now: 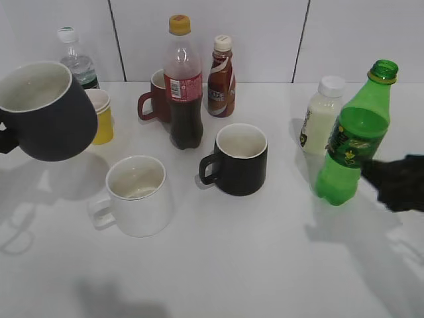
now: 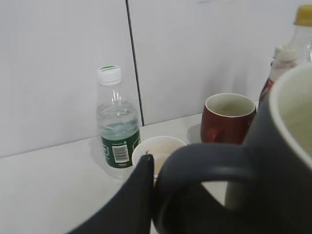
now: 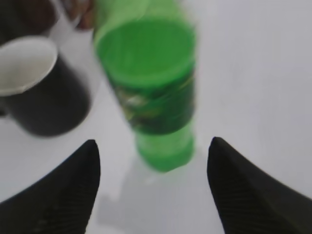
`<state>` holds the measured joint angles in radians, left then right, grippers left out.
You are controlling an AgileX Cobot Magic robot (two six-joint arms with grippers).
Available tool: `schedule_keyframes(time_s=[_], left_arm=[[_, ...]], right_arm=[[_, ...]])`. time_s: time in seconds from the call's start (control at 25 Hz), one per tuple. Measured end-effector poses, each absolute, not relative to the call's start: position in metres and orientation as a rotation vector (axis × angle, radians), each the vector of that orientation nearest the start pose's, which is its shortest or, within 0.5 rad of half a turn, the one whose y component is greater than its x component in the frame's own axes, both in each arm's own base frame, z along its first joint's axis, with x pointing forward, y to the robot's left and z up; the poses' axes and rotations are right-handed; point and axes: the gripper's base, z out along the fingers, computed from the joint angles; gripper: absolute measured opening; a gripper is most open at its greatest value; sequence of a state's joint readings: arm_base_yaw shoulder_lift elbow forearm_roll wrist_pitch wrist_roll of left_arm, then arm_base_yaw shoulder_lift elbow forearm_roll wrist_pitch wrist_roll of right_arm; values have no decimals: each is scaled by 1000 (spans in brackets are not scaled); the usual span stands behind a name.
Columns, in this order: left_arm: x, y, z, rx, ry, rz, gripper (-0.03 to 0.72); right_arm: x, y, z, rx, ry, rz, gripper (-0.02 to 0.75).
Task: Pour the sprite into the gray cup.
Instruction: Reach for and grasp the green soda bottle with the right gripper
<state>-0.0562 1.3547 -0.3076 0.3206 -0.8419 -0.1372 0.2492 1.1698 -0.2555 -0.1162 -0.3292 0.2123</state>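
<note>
The gray cup [image 1: 46, 112] hangs in the air at the far left, upright, its cream inside showing. My left gripper [image 2: 151, 187] is shut on its loop handle; the cup fills the right of the left wrist view [image 2: 280, 170]. The sprite [image 1: 354, 136], green and uncapped, stands on the white table at the right. My right gripper [image 1: 384, 180] is just right of its lower part. In the right wrist view the gripper [image 3: 153, 144] is open, and the blurred sprite [image 3: 151, 83] sits just beyond the fingertips, untouched.
In the middle stand a black mug [image 1: 240, 159], a white mug [image 1: 138, 193], a cola bottle [image 1: 184, 86], a red mug [image 1: 154, 99] and a brown coffee bottle [image 1: 221, 78]. A white milk bottle [image 1: 320, 116] is beside the sprite. A yellow cup [image 1: 101, 118] and a water bottle [image 1: 76, 59] are behind the gray cup.
</note>
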Motion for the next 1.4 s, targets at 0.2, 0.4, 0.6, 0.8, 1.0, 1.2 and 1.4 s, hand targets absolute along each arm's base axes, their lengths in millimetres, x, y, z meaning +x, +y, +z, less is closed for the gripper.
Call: schedule_keyframes(time_s=[0.2,0.4,0.6,0.8,1.0,1.2,1.4], left_arm=[[225,-34,201,294,1698,-183,62],[224,-34,201,295,1700,-182,62],[224,-34,201,296,1701,-182,62],[224,-34,201,297,1702,-182,62],[224,-37,201,308,1709,-188,62],[226,-47,201,367,1794,-183,62],[233,-57,208,416,1837,-179,62]], right_arm=[[194,60,164,-212,2114,281,516],[203,64,163,-269,2009,278,552],[212,64,154,-264,1958,257,632],[227,64,140,-201,1895,242,641],[248,65,121,-128,1923,209,594],[252,65,120,-135,1901,188,376],[251,66,131,-221,1852,150,376]])
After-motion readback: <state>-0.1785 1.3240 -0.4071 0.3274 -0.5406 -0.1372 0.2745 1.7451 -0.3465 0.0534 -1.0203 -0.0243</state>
